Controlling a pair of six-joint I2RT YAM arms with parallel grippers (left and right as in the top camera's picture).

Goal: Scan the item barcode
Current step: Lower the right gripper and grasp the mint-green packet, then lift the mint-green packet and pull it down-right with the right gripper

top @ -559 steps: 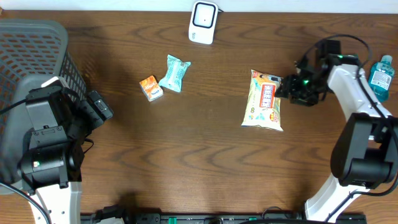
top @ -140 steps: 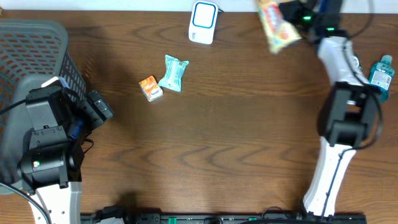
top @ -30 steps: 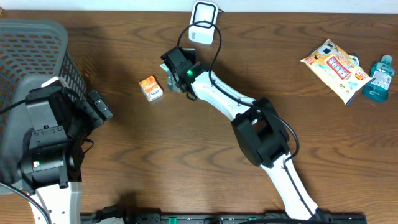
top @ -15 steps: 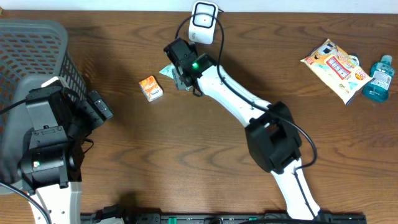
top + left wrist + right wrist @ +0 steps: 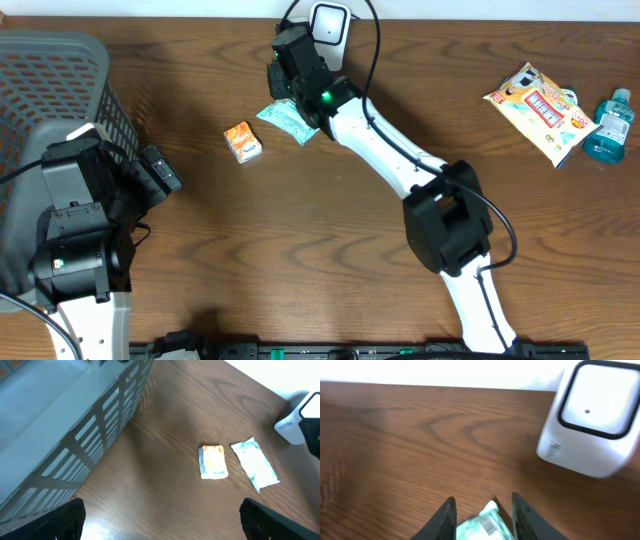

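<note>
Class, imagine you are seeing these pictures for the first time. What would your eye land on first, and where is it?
The right arm stretches diagonally across the table to its back edge. There the right gripper straddles the end of a teal packet, beside the white scanner. A big grey basket fills the left side, and a snack bag lies far right.

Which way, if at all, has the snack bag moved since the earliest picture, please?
Yes, rightward. The snack bag lay well left of the bottle then; now it lies right beside it.
</note>
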